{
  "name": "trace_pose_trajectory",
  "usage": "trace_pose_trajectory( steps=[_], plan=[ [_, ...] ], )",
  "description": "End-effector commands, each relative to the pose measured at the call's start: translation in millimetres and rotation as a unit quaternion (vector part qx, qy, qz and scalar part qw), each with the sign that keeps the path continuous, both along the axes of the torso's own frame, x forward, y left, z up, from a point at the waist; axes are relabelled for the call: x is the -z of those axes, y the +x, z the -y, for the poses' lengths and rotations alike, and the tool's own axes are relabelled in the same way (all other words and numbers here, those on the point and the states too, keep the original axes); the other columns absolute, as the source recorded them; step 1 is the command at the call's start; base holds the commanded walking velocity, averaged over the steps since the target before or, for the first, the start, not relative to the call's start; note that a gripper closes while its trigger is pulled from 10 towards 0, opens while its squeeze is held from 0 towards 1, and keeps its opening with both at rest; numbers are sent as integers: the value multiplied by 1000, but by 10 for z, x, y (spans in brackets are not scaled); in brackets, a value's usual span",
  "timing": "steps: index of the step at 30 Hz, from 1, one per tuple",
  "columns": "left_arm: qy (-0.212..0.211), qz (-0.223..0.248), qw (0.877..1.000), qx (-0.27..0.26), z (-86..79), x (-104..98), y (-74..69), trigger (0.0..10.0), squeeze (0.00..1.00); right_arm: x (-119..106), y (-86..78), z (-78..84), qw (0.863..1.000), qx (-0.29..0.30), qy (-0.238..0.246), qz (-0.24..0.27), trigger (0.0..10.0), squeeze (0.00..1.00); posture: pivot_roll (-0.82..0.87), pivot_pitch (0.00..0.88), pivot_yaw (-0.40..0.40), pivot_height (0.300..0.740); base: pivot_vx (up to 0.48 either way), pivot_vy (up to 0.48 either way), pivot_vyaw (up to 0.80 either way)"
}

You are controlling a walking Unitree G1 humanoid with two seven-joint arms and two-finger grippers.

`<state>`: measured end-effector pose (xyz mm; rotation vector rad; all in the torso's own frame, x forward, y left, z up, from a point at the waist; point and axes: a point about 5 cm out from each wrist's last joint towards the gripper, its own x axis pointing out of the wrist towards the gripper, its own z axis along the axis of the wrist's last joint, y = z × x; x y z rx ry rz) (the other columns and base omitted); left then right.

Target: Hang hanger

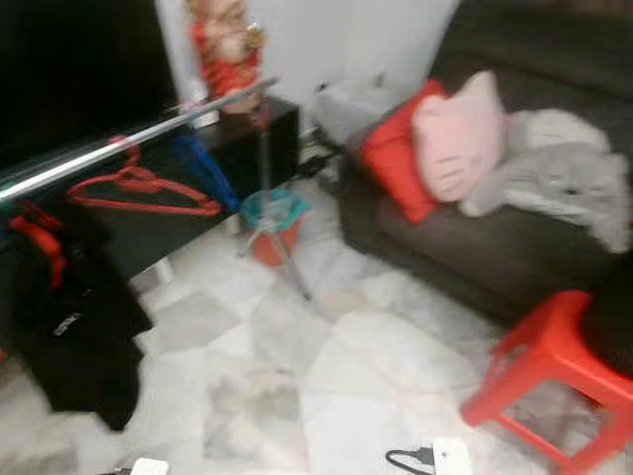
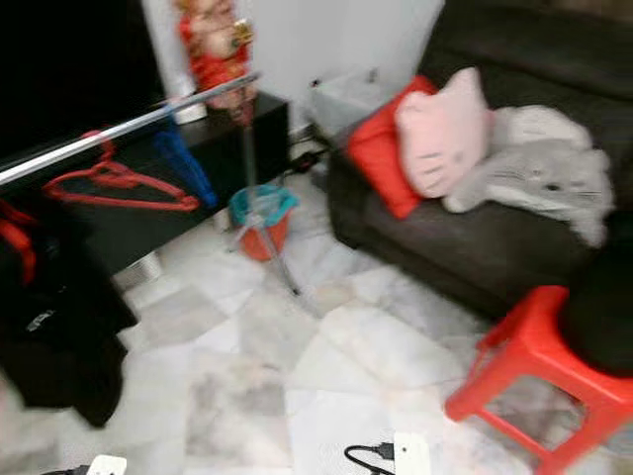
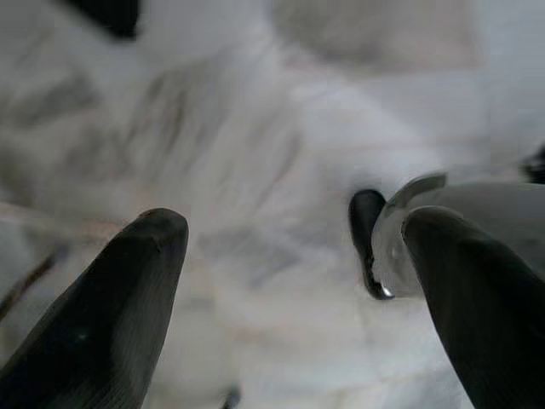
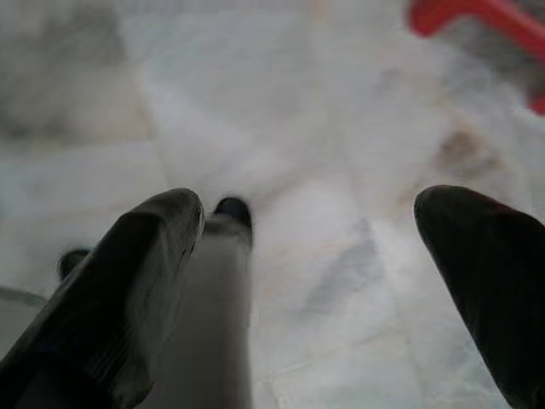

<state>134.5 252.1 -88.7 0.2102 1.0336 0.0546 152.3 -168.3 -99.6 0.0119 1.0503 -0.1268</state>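
Note:
A red hanger [image 1: 138, 186] hangs empty on the silver rail [image 1: 129, 139] of a clothes rack at the left. Further left on the same rail, a black garment [image 1: 74, 327] hangs from another red hanger [image 1: 40, 237]. My left gripper [image 3: 294, 281] is open over the pale marble floor, nothing between its black fingers [image 3: 102, 315]. My right gripper [image 4: 328, 273] is open too, pointing down at the floor, with nothing in it.
A dark sofa [image 1: 495, 237] with red and pink cushions [image 1: 455, 139] and a grey plush stands at the right. A red plastic stool [image 1: 554, 376] is at the front right. A red bucket [image 1: 274, 228] sits by the rack's leg.

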Motion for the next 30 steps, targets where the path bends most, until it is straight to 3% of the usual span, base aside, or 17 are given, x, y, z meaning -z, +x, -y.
trace_pose_trajectory(
  steps=[1,20,24,30],
  plan=[
    [12,-14,1000,2,-78,0,-60,10000,0,1,13,-129,1000,-3,16,4,10000,0,44,0,-28,740,0,0,-750],
    [17,-10,1000,11,-86,-13,-36,10000,0,-6,28,-144,1000,6,20,10,10000,0,45,0,-21,740,0,0,-752],
    [16,-10,1000,8,-88,-12,-38,10000,0,-7,30,-148,1000,7,22,12,10000,0,47,0,-20,740,0,-385,-752],
    [15,-12,1000,11,-86,-10,-44,10000,0,-4,22,-149,1000,7,21,11,10000,0,46,0,-18,740,0,0,-750]
  ],
)
